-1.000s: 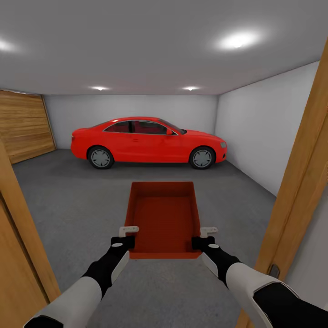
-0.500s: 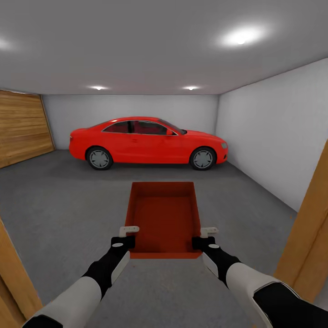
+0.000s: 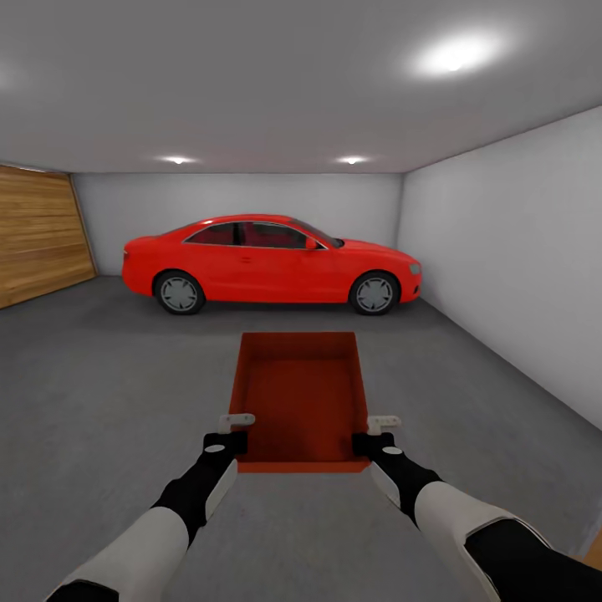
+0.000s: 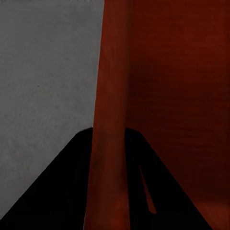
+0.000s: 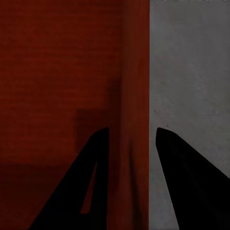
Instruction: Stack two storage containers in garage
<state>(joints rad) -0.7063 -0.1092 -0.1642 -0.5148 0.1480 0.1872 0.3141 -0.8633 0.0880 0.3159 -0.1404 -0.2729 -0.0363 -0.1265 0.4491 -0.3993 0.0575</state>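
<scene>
One red-orange storage container [image 3: 303, 401] hangs in front of me above the dark grey garage floor [image 3: 109, 376], its open top facing up and nothing inside. My left gripper [image 3: 237, 426] is shut on its left wall near the close corner. My right gripper [image 3: 376, 431] is open around its right wall. In the left wrist view the red wall [image 4: 112, 96] runs between the two black fingers [image 4: 57, 191] of the left gripper [image 4: 110, 129]. The right wrist view has the wall [image 5: 136, 72] between the open fingers of the right gripper [image 5: 132, 129]. The second container is out of view.
A red car [image 3: 267, 261] is parked across the far end of the garage. The wooden plank garage door [image 3: 42, 234] is at the left, and a plain white wall [image 3: 518, 267] runs along the right. A sliver of wooden door frame [image 3: 595, 552] remains at the lower right.
The camera has moved forward through the doorway: the wooden frames on both sides slid out of the picture. The container stays the same way between both grippers.
</scene>
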